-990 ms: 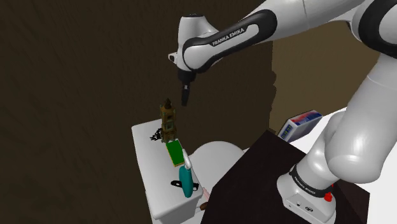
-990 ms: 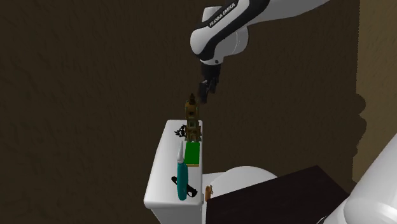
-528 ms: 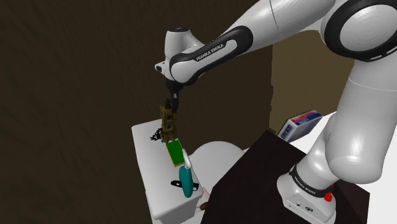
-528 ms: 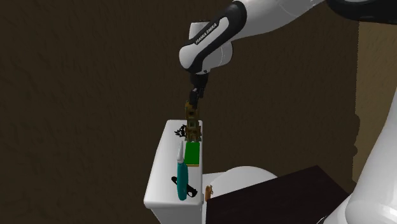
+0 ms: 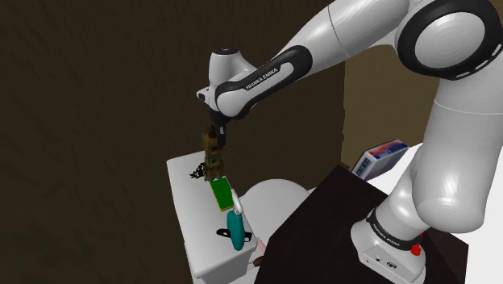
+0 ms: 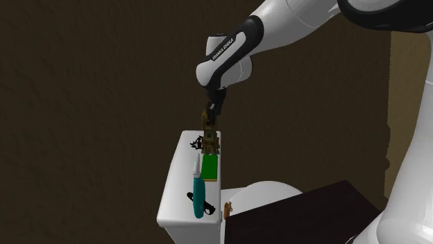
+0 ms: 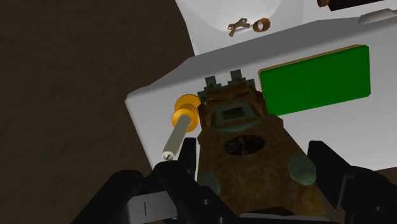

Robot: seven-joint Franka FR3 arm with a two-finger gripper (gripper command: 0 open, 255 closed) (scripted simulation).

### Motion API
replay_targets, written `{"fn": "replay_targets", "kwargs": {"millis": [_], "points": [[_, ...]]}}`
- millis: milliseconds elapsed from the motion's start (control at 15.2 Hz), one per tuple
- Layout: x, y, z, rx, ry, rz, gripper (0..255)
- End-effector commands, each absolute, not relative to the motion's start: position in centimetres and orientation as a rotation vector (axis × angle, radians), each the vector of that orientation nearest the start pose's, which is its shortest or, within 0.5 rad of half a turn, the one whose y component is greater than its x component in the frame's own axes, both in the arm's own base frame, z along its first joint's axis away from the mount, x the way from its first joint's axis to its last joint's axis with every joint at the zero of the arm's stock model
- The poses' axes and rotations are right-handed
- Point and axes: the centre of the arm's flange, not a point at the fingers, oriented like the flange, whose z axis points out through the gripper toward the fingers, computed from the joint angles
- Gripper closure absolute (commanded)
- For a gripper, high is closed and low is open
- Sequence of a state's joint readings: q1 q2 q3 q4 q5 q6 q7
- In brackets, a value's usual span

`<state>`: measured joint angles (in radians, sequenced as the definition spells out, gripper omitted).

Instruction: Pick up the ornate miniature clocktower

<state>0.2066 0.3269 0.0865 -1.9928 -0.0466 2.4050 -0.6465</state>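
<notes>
The clocktower (image 5: 213, 158) is a small brown and green ornate tower. It stands upright on the white toilet tank lid (image 5: 187, 211), at the far end. My black gripper (image 5: 214, 135) comes down from above and is open around the tower's upper part. From the second exterior view, the gripper (image 6: 209, 114) sits on the tower (image 6: 209, 137) top. In the wrist view the tower (image 7: 245, 143) with its round dial sits between the two fingers (image 7: 183, 181), which stand open on either side of it; the gripper (image 7: 254, 175) does not clasp it yet.
Beside the tower on the lid lie a green card (image 5: 219, 192), a teal brush (image 5: 234, 228), a small black object (image 5: 196, 172) and an orange-headed pin (image 7: 181, 121). The toilet bowl (image 5: 274, 198), a dark cabinet (image 5: 322, 230) and a blue and red box (image 5: 379, 157) lie nearer the stand.
The gripper swung over from the shoulder view's right, came down onto the tower's top and stayed open around it. The tower stands where it stood.
</notes>
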Motion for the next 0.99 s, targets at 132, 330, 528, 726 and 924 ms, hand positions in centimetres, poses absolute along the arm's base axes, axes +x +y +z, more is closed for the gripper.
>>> {"fn": "replay_targets", "kwargs": {"millis": [132,330,528,726,924], "points": [[58.8,17.5,30.6,-2.797,-1.469,-0.134,255],[58.8,17.5,30.6,-2.797,-1.469,-0.134,255],[58.8,17.5,30.6,-2.797,-1.469,-0.134,255],[58.8,17.5,32.1,-2.797,-1.469,-0.134,255],[58.8,17.5,33.7,-2.797,-1.469,-0.134,255]]}}
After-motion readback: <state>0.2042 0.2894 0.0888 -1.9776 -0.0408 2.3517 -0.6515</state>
